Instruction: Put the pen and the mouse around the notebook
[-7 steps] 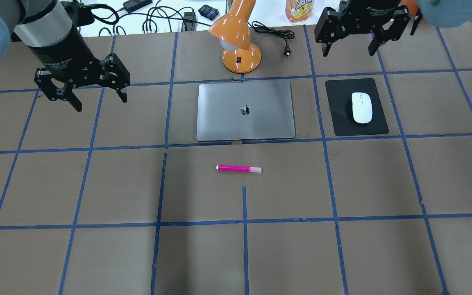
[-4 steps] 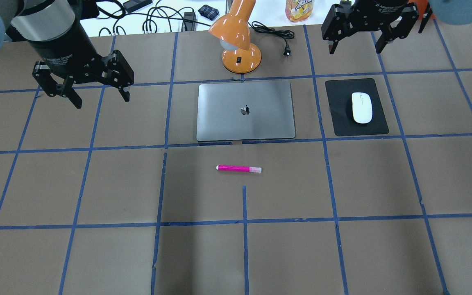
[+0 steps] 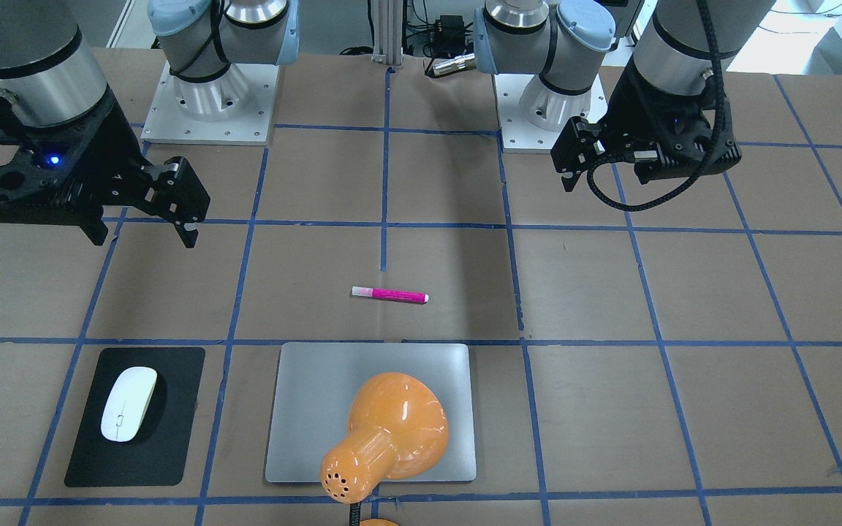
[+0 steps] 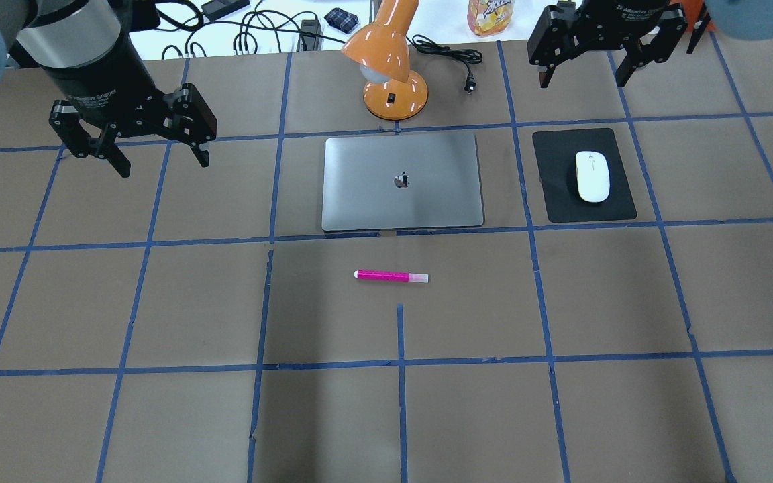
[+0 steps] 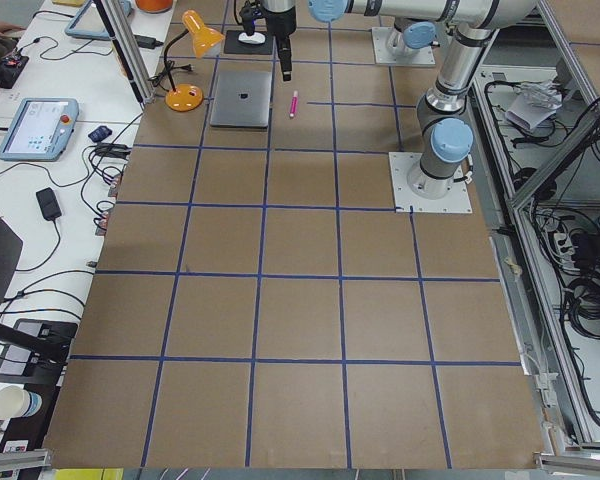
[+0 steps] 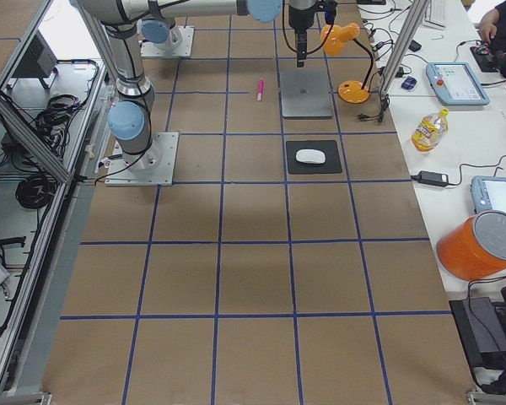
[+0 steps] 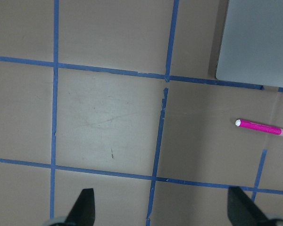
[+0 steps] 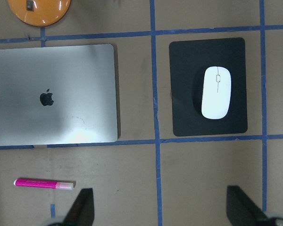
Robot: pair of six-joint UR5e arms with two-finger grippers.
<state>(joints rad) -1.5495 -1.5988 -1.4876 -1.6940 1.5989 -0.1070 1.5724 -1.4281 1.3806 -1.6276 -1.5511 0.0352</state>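
The jaws of the left gripper [image 4: 164,162] are spread wide and hold nothing. It hangs over bare tabletop [image 4: 158,302], well to the left of the notebook [image 4: 402,181]. The right gripper [image 4: 582,80] is likewise agape and empty, raised over the tabletop near the black mouse mat [image 4: 556,201]. Neither touches anything.

The pen [image 4: 392,276] lies flat on the robot's side of the notebook, roughly parallel to its long edge, near it but apart. The mouse [image 4: 592,176] sits on the mat just right of the notebook, with a strip of tabletop between mat and notebook. An orange desk lamp [image 4: 393,67] stands just behind the notebook's far edge.

Judging from this layout, both things already flank the notebook on different sides and both arms stand clear, so the placing looks done, with little left beyond drawing the arms away. Whether the pen should lie closer cannot be settled from the task wording.

In the front-facing view the lamp's shade covers the middle of the notebook, and the left gripper's fingertips show below its body, beside the cable. The overhead frame cuts off the right gripper's upper part. Each wrist view shows only two fingertips at its bottom edge. In both side views the things are too small for detail.
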